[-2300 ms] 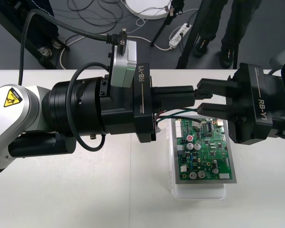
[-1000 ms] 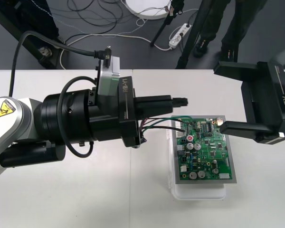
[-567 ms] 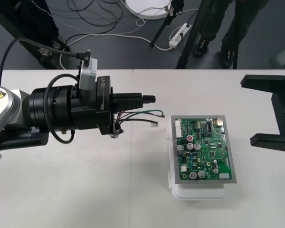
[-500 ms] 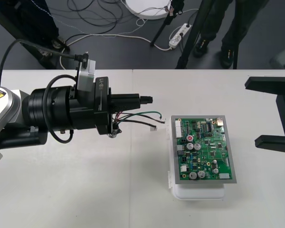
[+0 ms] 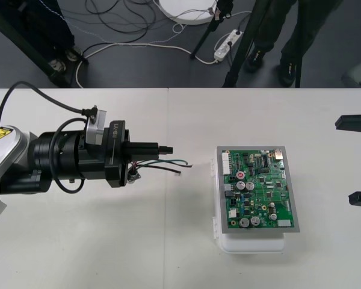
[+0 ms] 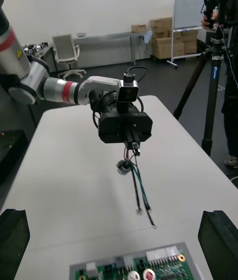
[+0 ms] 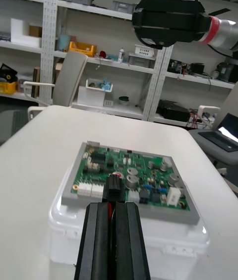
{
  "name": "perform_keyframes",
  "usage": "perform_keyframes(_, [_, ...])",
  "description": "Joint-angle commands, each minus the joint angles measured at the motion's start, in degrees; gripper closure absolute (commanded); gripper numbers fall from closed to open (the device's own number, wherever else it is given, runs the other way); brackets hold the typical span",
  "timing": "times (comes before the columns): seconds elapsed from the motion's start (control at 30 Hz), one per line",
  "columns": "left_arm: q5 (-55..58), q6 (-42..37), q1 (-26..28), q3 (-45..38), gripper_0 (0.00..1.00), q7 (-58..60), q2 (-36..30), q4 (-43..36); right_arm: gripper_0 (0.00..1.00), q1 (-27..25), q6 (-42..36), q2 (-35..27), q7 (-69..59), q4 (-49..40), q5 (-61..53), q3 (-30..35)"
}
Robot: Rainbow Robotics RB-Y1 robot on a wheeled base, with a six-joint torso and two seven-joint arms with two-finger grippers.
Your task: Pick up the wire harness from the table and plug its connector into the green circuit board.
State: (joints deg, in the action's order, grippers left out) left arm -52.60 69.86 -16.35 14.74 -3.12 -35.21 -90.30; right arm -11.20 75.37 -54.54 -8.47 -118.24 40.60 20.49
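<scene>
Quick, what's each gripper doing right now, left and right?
Left gripper: shut on the thin red, black and green wire harness.
Right gripper: open, holding nothing.

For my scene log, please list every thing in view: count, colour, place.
circuit board: 1, green, on the base, right of table centre.
base: 1, white, under the board.
wire harness: 1, red, black, green wires, in the left gripper, apart from the board.
table: 1, light, under everything.
left gripper: 1, black fingers, shut on the harness, left of the board.
right gripper: 1, black fingers, open, at the table's right edge.
</scene>
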Motion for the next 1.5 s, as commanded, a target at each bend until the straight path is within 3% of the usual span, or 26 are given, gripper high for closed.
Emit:
perform_keyframes(0.03, [1.1, 8.01, 0.7, -1.55, 1.0, -6.46, 1.81, 4.52, 0.0, -5.68, 1.09, -7.95, 5.13, 1.61, 0.18, 1.75])
perform_keyframes(0.57, [0.13, 16.27, 0.7, -1.46, 1.0, -20.52, 6.91, 21.22, 0.0, -10.16, -0.14, -12.96, 2.84, 0.38, 24.43, 1.4])
perform_keyframes(0.93, [-2.95, 16.19, 0.09, -1.46, 1.0, -23.86, 10.16, 24.91, 0.0, -10.16, -7.61, -15.51, 1.7, -0.15, 32.61, -2.47])
perform_keyframes(1.5, [-6.9, 15.92, -5.8, -1.46, 1.0, -26.67, 18.86, 34.14, 0.0, -9.46, -11.04, -17.53, -19.57, -11.4, 57.75, -7.92])
